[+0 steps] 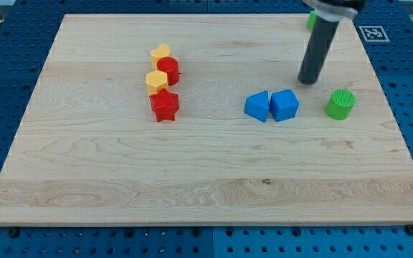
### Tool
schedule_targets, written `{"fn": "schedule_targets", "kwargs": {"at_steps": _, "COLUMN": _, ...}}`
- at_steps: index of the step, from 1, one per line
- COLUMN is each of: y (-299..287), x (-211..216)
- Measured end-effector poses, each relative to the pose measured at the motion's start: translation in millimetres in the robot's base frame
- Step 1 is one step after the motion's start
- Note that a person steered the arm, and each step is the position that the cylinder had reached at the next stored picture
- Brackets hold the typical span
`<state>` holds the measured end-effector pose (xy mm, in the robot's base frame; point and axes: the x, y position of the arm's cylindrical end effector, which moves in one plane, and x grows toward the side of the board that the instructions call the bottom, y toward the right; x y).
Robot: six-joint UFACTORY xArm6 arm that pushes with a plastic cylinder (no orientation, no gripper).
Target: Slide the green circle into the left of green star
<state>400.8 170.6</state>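
Observation:
The green circle (340,104) is a ribbed green cylinder at the view's right, on the wooden board (206,186). My tip (307,81) rests on the board just up and to the left of the green circle, with a gap between them, and up and right of the blue blocks. A small bit of green (311,19) shows at the view's top behind the rod; it may be the green star, mostly hidden by the rod.
Two blue blocks (257,106) (285,104) sit side by side left of the green circle. At the view's centre left a column holds a yellow block (160,54), a red block (169,70), a yellow block (156,81) and a red star (164,105).

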Motion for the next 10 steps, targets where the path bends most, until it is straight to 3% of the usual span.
{"fn": "schedule_targets", "kwargs": {"at_steps": 2, "y": 13, "x": 89}}
{"fn": "schedule_targets", "kwargs": {"at_steps": 3, "y": 55, "x": 101}}
{"fn": "schedule_targets", "kwargs": {"at_steps": 4, "y": 60, "x": 99}}
{"fn": "schedule_targets", "kwargs": {"at_steps": 8, "y": 35, "x": 13}}
{"fn": "schedule_targets", "kwargs": {"at_steps": 10, "y": 34, "x": -52}}
